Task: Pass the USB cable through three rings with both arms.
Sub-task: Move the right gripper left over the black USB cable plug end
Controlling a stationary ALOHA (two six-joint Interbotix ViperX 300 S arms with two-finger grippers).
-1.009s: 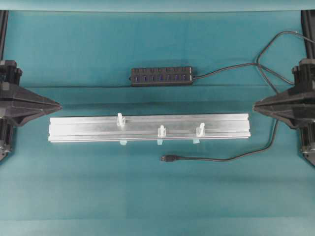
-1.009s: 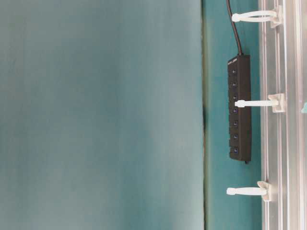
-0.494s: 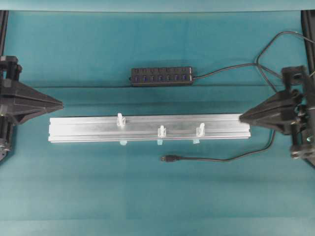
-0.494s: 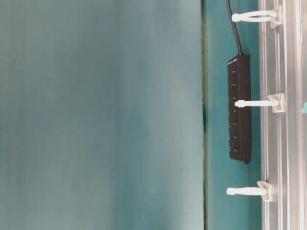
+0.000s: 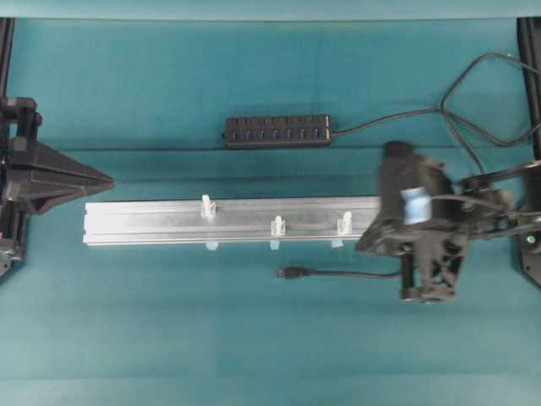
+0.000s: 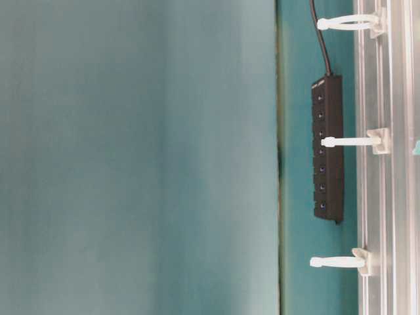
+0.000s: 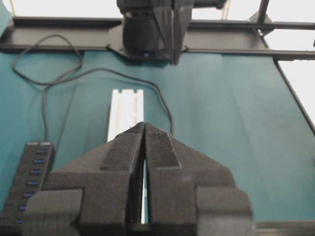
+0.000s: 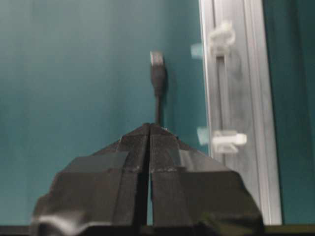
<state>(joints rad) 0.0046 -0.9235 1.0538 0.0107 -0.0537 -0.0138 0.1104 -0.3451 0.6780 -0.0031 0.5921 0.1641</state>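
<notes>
Overhead: plug (image 5: 292, 273) lying on bench (image 5: 169, 338), just below rail (image 5: 228, 222) with rings (image 5: 275, 226); right arm (image 5: 423, 220) above cable (image 5: 355, 273). Wrist views: left pincer (image 7: 144, 129) and right pincer (image 8: 149, 129) pressed together, holding nothing.

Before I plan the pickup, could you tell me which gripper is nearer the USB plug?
Right. The right gripper sits just behind the USB plug; the left gripper stays at the rail's far end.

We find no readable text, label, brand or number in any view. The black hub (image 5: 277, 131) bears only tiny blue marks, too small for us to read
</notes>
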